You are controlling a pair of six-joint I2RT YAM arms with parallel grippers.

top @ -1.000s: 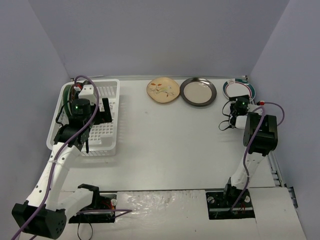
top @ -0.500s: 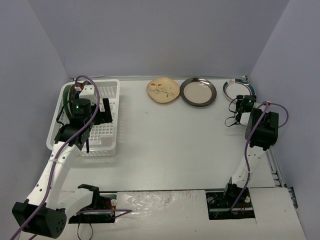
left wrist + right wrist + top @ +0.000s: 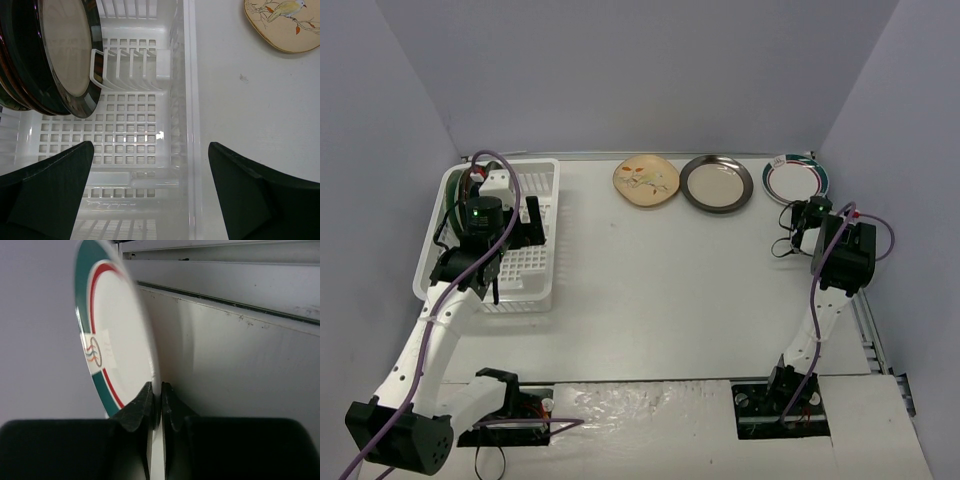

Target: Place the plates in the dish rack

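The white plate with the teal and red rim (image 3: 798,178) is in the far right corner of the table (image 3: 650,290), close to the right wall. Its near edge is inside the right gripper (image 3: 156,390). In the right wrist view the two fingers are pressed together on the rim, one on each face of the plate, so this gripper is clenched on the plate. We cannot tell if the plate is lifted from the table.

To the left of it, along the far edge, lies the dark-rimmed beige plate (image 3: 717,184). Just beside that one lies the tan plate with a bird picture (image 3: 646,182). Both lie flat and are apart from either gripper.

The white dish rack (image 3: 125,130) stands at the far left of the table. Several plates (image 3: 65,50) stand upright in its dividers, packed together at the left end. The front one is beige with a dark rim.

The left gripper (image 3: 150,195) hovers above the rack with its fingers spread wide, holding nothing.
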